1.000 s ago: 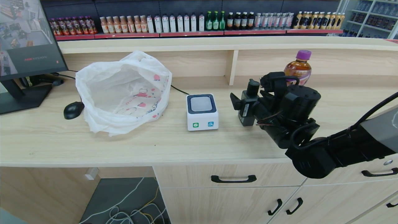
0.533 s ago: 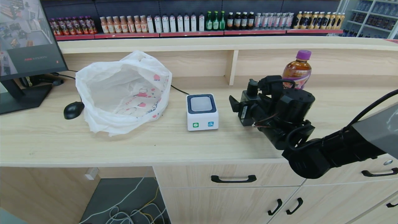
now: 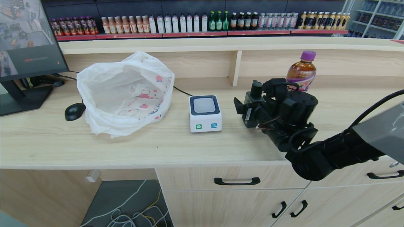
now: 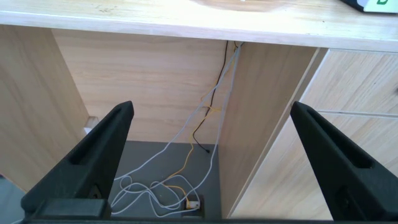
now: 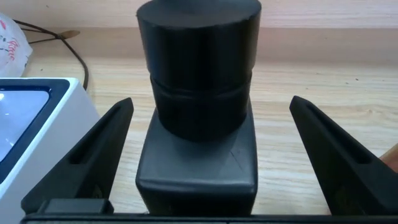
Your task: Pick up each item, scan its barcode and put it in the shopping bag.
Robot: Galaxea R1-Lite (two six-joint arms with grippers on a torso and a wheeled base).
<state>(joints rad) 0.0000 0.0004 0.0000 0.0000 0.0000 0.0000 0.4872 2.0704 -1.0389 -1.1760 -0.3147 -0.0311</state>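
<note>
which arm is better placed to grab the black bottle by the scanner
Right. The right gripper straddles the black bottle with open fingers, beside the scanner. The left gripper hangs below the counter edge, facing loose cables, away from it.

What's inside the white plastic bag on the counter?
Looking into the open shopping bag, I see just its own crumpled white plastic with red prints, and no item. Its near wall folds over and hides the bottom front corner.
</note>
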